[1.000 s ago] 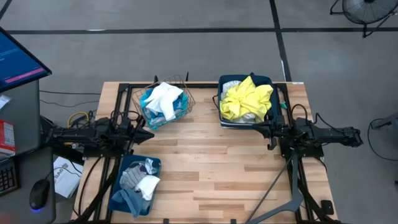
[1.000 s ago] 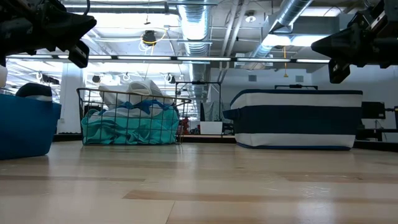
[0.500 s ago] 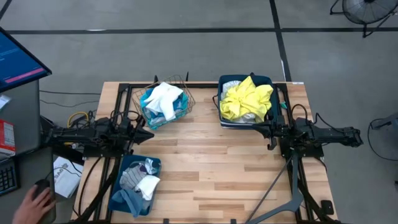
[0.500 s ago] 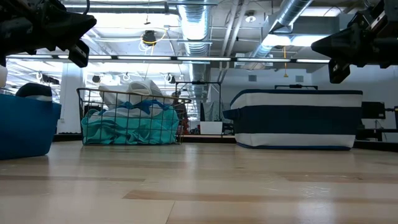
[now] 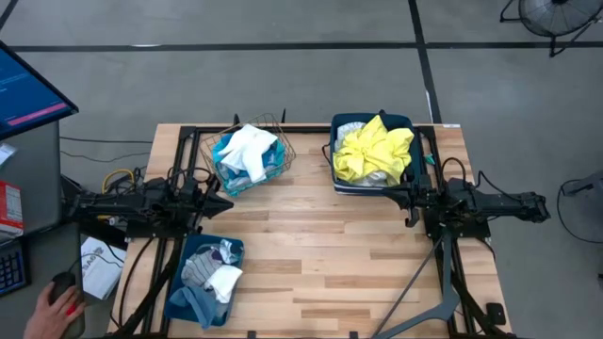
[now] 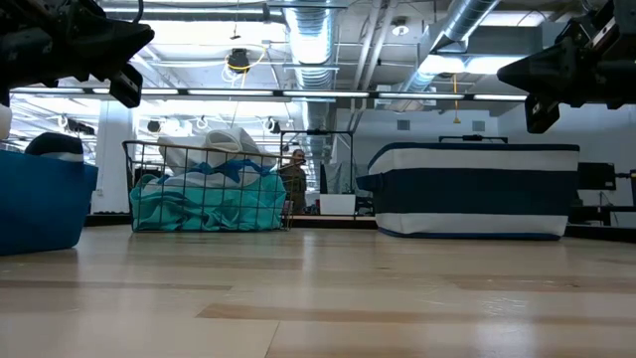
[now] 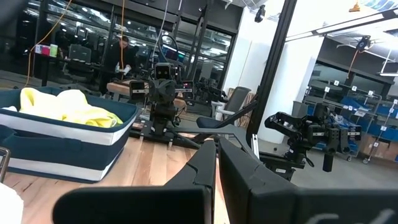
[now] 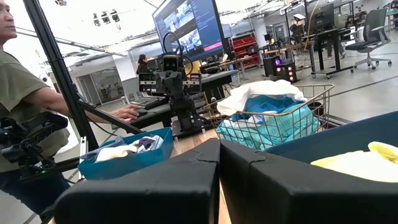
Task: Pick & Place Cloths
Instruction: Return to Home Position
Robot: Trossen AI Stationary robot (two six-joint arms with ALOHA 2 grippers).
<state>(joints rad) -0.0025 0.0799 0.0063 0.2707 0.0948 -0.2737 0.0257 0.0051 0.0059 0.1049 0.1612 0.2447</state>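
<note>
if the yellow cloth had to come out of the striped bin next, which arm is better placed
Right. The right gripper sits beside the navy and white striped fabric bin holding the crumpled yellow cloth; the left gripper waits across the wooden table, by the copper wire basket.

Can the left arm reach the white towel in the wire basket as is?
Probably yes: the left gripper, shut, sits raised beside the basket, the towel lies on top, nothing stands between.

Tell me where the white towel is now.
In the high view, the white towel lies on teal cloths inside the wire basket, back left on the table.
</note>
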